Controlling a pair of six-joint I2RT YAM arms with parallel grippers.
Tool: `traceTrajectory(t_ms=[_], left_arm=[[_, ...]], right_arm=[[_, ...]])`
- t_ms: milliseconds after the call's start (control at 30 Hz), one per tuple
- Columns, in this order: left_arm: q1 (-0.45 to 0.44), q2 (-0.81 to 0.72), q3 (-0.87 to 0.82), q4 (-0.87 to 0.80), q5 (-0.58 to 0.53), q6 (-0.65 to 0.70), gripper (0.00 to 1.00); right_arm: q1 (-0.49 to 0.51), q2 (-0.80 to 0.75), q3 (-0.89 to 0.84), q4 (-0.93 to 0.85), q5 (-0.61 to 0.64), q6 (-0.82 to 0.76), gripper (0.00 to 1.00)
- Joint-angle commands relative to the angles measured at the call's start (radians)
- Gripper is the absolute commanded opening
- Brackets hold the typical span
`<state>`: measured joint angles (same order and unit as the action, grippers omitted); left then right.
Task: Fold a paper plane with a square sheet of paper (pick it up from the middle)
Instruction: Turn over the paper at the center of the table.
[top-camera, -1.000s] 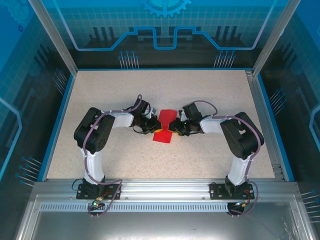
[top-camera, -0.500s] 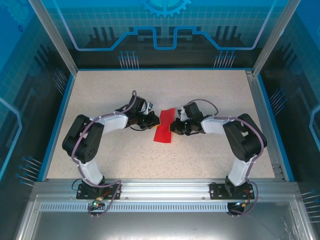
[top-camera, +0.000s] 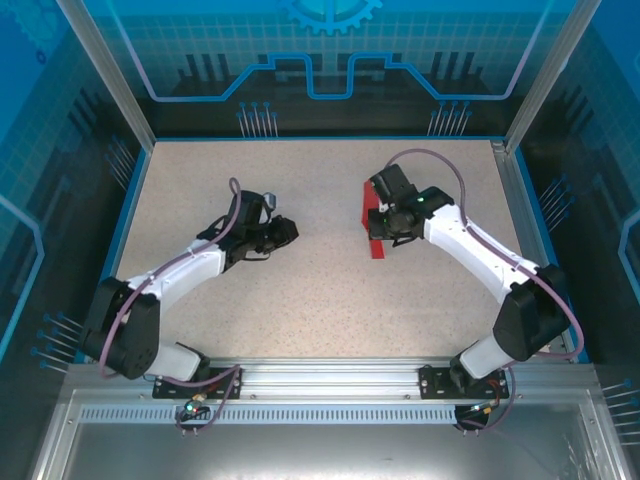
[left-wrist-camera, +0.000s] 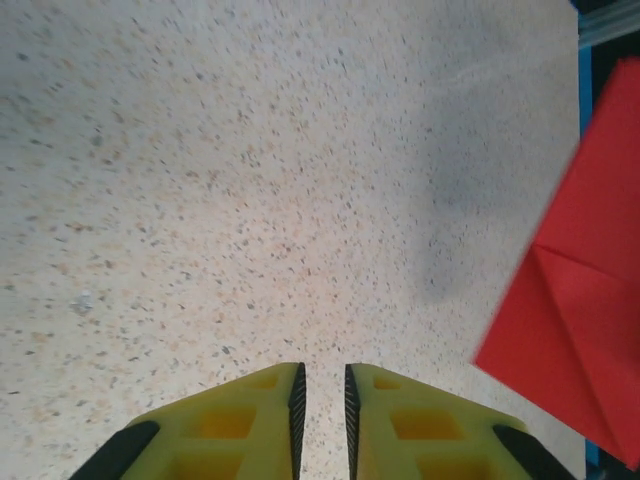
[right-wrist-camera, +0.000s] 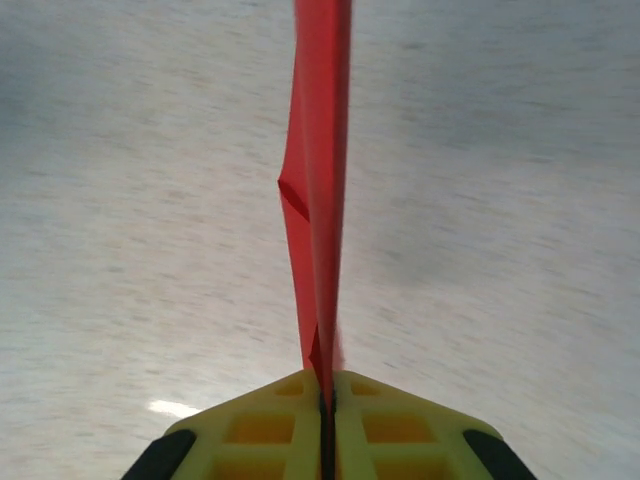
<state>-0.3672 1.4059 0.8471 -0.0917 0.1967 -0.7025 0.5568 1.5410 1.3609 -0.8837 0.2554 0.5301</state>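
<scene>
1. The right hand (right-wrist-camera: 326, 395) is clamped on the red paper (right-wrist-camera: 318, 200); the sheet, already folded, stands edge-on straight ahead of its fingertips, with a small kink partway along.
2. The left hand (left-wrist-camera: 321, 385) holds nothing; its fingers stand a slight gap apart over the bare surface (left-wrist-camera: 250, 180), and the paper shows ahead of it and to its right, well apart.
3. The step looks like carrying the half-made plane to its next fold; the pinch should stay firm on the creased edge, with no twist of the wrist.
4. Lay the sheet flat in front of the right hand before letting go; bring the left hand in to pin the crease first, since thin paper is likely to spring open.
</scene>
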Motion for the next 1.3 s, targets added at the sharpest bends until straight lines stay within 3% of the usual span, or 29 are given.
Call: traceTrajectory(t_ms=[0,67,167,400,500,567,667,700,800,900,967,1067,1200,1267], left_arm=[[0.011,-0.058,-0.034,-0.041,-0.106,0.026,0.24],[0.015,-0.089,-0.049,-0.048,-0.144,0.029,0.25],[0.023,-0.135,-0.074,-0.076,-0.211,0.027,0.26],[0.048,-0.232,-0.119,-0.155,-0.330,0.021,0.33],[0.057,-0.244,-0.128,-0.173,-0.325,0.025,0.37],[0.062,-0.246,-0.128,-0.183,-0.315,0.021,0.37],[0.065,-0.245,-0.120,-0.186,-0.279,0.023,0.41],[0.065,-0.239,-0.114,-0.185,-0.256,0.027,0.42],[0.065,-0.206,-0.087,-0.173,-0.188,0.027,0.43],[0.065,-0.151,-0.045,-0.163,-0.093,0.015,0.45],[0.065,-0.110,-0.025,-0.153,-0.037,-0.011,0.45],[0.065,-0.047,-0.008,-0.129,0.047,-0.069,0.45],[0.060,0.016,0.016,-0.128,0.108,-0.155,0.45],[0.055,0.036,0.037,-0.149,0.117,-0.169,0.45]], right_arm=[[0.077,0.072,0.100,-0.421,0.382,0.040,0.11],[0.120,0.132,0.156,-0.512,0.448,0.101,0.11],[0.177,0.233,0.207,-0.536,0.420,0.156,0.12],[0.288,0.533,0.387,-0.399,0.131,0.181,0.16],[0.313,0.625,0.504,-0.370,0.041,0.171,0.31],[0.308,0.625,0.508,-0.293,-0.065,0.156,0.33],[0.287,0.528,0.423,-0.169,-0.155,0.140,0.48],[0.278,0.476,0.370,-0.107,-0.186,0.128,0.49],[0.230,0.293,0.155,0.097,-0.285,0.131,0.47],[0.147,0.182,-0.068,0.291,-0.429,0.161,0.32],[0.095,0.152,-0.201,0.425,-0.521,0.185,0.28],[0.055,0.169,-0.291,0.511,-0.601,0.223,0.19],[0.058,0.204,-0.331,0.557,-0.650,0.248,0.15],[0.068,0.212,-0.344,0.557,-0.615,0.269,0.15]])
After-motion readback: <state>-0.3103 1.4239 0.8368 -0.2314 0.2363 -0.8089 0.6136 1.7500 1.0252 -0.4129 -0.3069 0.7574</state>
